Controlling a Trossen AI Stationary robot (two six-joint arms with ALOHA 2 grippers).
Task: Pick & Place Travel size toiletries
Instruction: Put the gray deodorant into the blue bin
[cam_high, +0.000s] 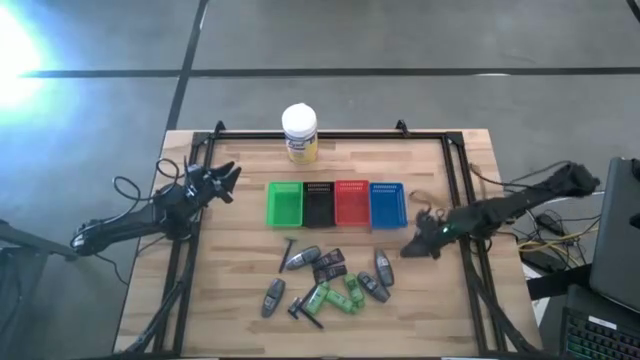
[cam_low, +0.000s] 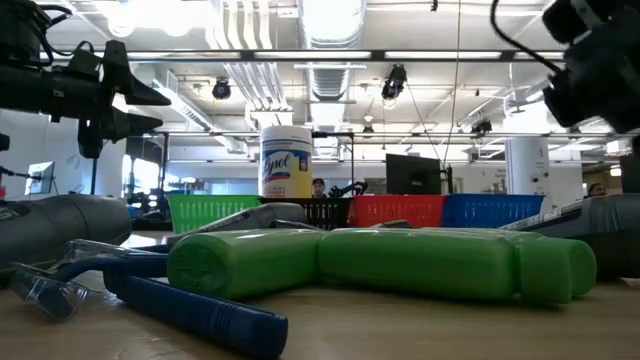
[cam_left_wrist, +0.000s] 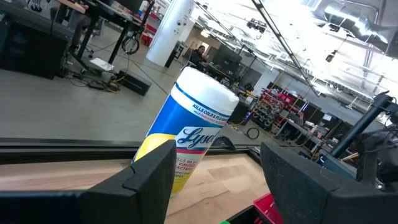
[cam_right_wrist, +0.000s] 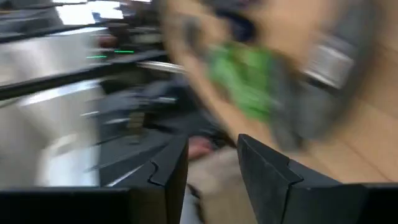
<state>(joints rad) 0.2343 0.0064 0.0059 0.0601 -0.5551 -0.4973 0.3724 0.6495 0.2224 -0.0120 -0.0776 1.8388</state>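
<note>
High view had the whole wooden table (cam_high: 230, 300) laid out: the toiletries (cam_high: 325, 280) were heaped near the front edge, just in front of a row of four baskets, green (cam_high: 284, 204), black (cam_high: 318, 203), red (cam_high: 352, 203) and blue (cam_high: 387, 204). Bare wood lay open on both sides of the pile. The left gripper (cam_high: 222, 180) sat off by the table's left edge, well apart from everything, jaws spread and empty. The right gripper (cam_high: 415, 244) hovered just right of the pile, near a grey tube (cam_high: 383, 265); from above I could not tell how its jaws stood.

Right wrist view settled it: two dark fingers (cam_right_wrist: 264, 171) parted with nothing between them, green and grey shapes smeared beyond.

Low view showed green bottles (cam_low: 400, 262) lying on their sides and a razor (cam_low: 150, 295) up close. Left wrist view looked at the yellow jar (cam_left_wrist: 186, 140) at the back edge.
</note>
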